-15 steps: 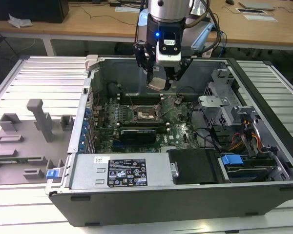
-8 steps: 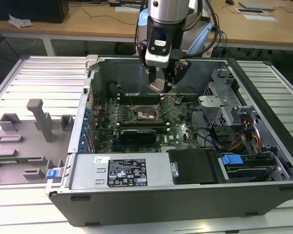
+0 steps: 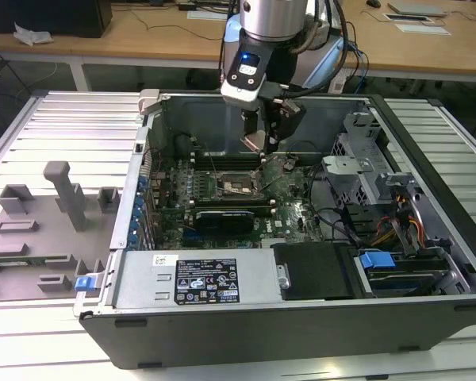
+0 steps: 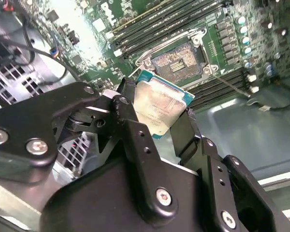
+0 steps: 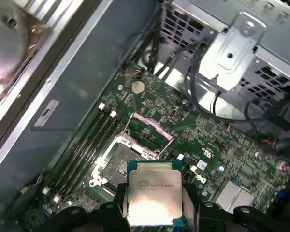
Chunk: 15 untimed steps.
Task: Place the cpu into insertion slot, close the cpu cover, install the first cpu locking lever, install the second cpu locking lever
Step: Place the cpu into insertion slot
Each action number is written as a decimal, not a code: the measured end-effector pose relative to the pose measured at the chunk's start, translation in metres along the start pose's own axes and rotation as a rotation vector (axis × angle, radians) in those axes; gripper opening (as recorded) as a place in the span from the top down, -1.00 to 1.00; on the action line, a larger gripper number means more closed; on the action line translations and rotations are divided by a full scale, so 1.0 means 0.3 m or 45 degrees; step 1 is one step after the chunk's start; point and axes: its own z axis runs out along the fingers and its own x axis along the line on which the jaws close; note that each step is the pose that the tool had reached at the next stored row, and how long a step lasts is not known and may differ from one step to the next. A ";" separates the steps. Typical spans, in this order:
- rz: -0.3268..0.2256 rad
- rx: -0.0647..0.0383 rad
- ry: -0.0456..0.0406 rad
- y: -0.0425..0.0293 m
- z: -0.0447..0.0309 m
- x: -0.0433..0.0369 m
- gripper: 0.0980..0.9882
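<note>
The cpu (image 5: 152, 193) is clamped by two opposite edges between the fingers of the claw (image 5: 153, 205). Its metal face shows in the first wrist view and its pale underside in the second wrist view. It hangs near the insertion slot (image 5: 118, 162), clear of it. The cpu cover (image 5: 152, 125) stands raised beside the slot. The slot sits in the green board (image 5: 222, 154) inside the open computer case (image 3: 222, 333) on the worktop (image 3: 47, 127).

Covered along both side edges by the clamping jaws in the first wrist view: the cpu (image 5: 153, 193). Jaws themselves cropped by that picture's edge. In the second wrist view, buried at one corner behind black linkage (image 4: 135, 140). In the exterior view, small but in sight at the jaws' tips; too small to pick out, the contacts of the insertion slot (image 3: 239, 187). Arm (image 3: 274, 20) cropped above.
</note>
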 end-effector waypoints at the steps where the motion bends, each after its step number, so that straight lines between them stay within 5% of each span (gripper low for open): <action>1: 0.038 -0.001 -0.003 0.000 0.002 0.000 0.00; 6: 0.289 -0.005 -0.020 -0.001 0.013 0.000 0.00; 15: 0.584 -0.011 -0.040 -0.003 0.036 0.000 0.00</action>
